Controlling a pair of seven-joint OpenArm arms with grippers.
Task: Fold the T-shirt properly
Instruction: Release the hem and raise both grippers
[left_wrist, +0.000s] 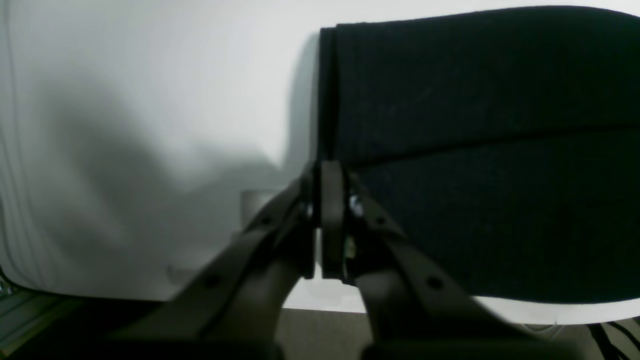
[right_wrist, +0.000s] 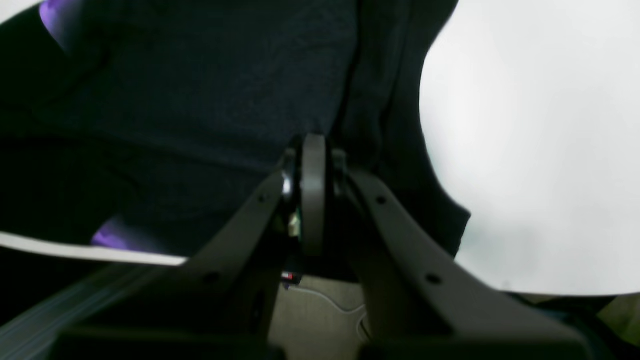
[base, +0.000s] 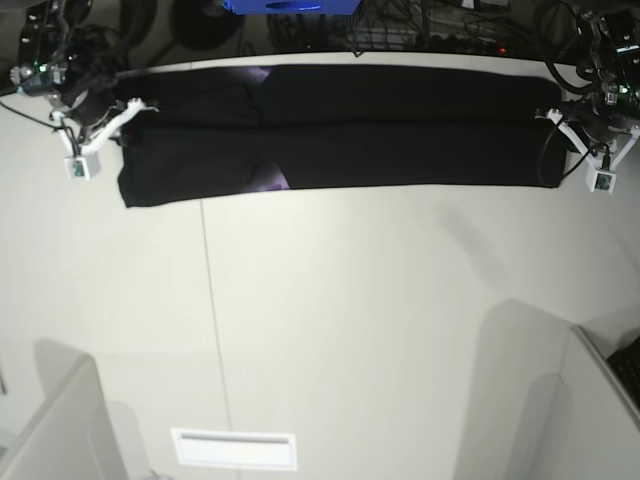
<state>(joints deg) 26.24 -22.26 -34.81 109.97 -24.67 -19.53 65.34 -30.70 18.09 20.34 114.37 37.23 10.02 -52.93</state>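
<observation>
Left claw: closed tight, fingers pressed flat together, filling the near foreground of the left wrist view; the tips met the near corner edge of the T-shirt, but whether cloth was pinched between them could not be told.
Right claw: likewise closed, fingers together, tips reaching into dark cloth of the T-shirt; a grip on the fabric could not be confirmed.
T-shirt in the base view: black, laid out as a long narrow band stretching from one claw to the other, lying flat at the far side of the worktop.
Fold lines: from the left claw, one crease ran off across the cloth and a doubled edge stood straight ahead of the tips.
Cloth by the right claw: bunched in loose vertical folds just beyond the tips, with a purplish sheen at two spots.
Right claw in the base view: at one end of the band.
Left claw in the base view: at the opposite end.
Worktop: pale, bare on the near side of both claws.
</observation>
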